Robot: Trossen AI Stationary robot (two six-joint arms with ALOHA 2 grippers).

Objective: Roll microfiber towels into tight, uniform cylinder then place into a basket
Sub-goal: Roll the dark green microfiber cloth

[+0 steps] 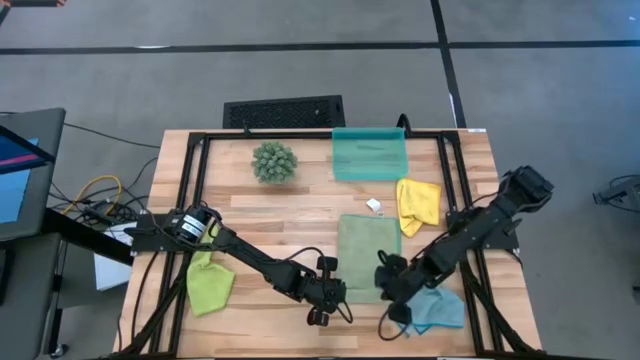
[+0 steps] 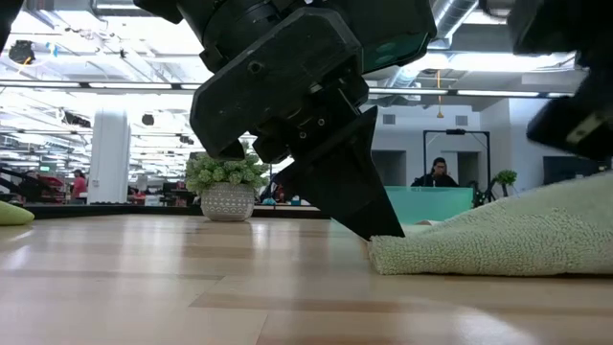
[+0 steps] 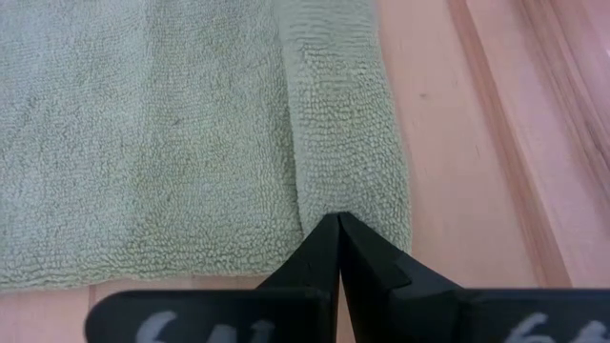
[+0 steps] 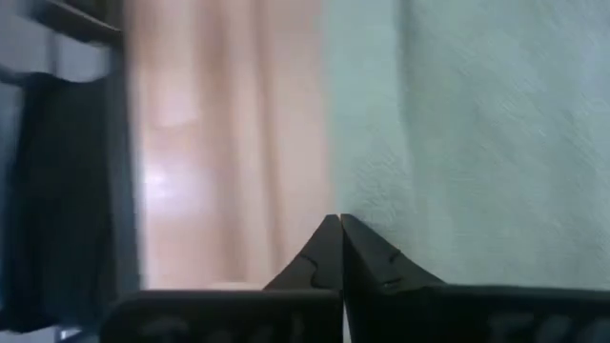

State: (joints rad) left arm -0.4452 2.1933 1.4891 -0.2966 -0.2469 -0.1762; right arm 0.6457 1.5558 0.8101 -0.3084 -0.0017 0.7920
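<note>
Both end effectors, left (image 1: 335,292) and right (image 1: 385,285), are pinched together, the left at the sage green towel's (image 1: 362,250) near edge on the table (image 1: 300,215), the right above the table.

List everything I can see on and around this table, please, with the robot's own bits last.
sage green towel: one, middle of the table, one edge folded over
yellow towel: one, crumpled, beside the basket
light blue towel: one, near edge on the right
lime green towel: one, crumpled, left side
basket: one, translucent teal, far edge
plant ball: one, spiky green, beside the basket
grille: one, black, on the floor behind the table
table: one, light wood
left claw: shut, tips at the sage towel's folded edge
right claw: shut, above the same towel's other side
</note>
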